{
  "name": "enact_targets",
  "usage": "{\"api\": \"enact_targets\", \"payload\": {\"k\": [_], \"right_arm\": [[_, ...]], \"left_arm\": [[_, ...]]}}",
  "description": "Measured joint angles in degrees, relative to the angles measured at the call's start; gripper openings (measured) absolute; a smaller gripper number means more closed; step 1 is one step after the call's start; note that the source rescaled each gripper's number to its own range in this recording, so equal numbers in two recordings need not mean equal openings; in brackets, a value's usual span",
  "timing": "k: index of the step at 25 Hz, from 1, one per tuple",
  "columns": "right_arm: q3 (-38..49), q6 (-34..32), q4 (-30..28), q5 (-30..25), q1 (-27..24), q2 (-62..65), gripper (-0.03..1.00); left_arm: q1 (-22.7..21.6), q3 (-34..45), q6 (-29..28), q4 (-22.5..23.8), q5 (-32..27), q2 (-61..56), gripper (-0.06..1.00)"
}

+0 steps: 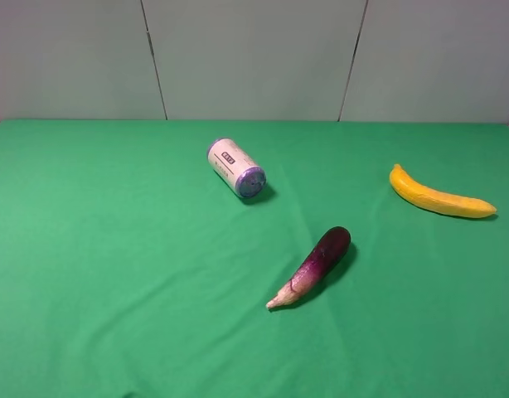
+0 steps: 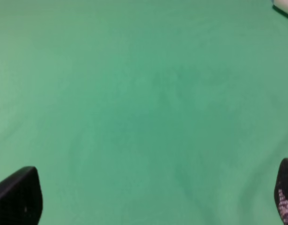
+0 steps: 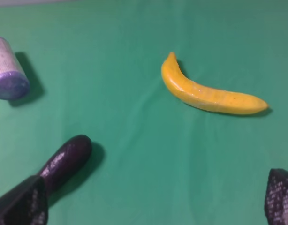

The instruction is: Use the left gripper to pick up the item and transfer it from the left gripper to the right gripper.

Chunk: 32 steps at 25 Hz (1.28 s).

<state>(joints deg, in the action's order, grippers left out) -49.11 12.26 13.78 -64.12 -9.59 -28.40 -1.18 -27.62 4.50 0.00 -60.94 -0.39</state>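
The item, a curved yellow banana (image 1: 441, 197), lies on the green cloth at the right side of the exterior high view, and neither arm shows there. In the right wrist view the banana (image 3: 207, 91) lies ahead of my right gripper (image 3: 151, 204), whose fingertips (image 3: 281, 197) stand wide apart with nothing between them. My left gripper (image 2: 151, 201) is open too. Its fingertips (image 2: 17, 197) frame only bare green cloth, and the banana is out of the left wrist view.
A purple eggplant (image 1: 312, 265) lies near the middle of the cloth, well below the right gripper's finger (image 3: 22, 206). A white-and-purple can (image 1: 235, 167) lies on its side farther back. A white sliver (image 2: 284, 3) shows at the corner of the left wrist view.
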Motion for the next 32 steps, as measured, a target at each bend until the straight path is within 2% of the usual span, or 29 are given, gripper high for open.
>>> {"api": "enact_targets", "payload": {"k": [10, 14, 21, 28, 32], "right_arm": [[14.9, -0.2, -0.7, 1.6, 0.0, 19.9, 1.00], [19.5, -2.4, -2.5, 3.2, 0.0, 27.1, 1.00], [20.0, -9.0, -8.3, 4.6, 0.0, 28.6, 1.00], [20.5, -9.7, -10.7, 5.6, 0.2, 28.6, 1.00], [20.5, -9.8, -11.0, 5.8, 3.2, 28.6, 1.00]], "left_arm": [[0.0, 0.0, 0.0, 0.0, 0.0, 0.0, 1.00], [0.0, 0.0, 0.0, 0.0, 0.0, 0.0, 1.00], [0.0, 0.0, 0.0, 0.0, 0.0, 0.0, 1.00], [0.0, 0.0, 0.0, 0.0, 0.0, 0.0, 1.00], [0.0, 0.0, 0.0, 0.0, -0.1, 0.0, 1.00]]}}
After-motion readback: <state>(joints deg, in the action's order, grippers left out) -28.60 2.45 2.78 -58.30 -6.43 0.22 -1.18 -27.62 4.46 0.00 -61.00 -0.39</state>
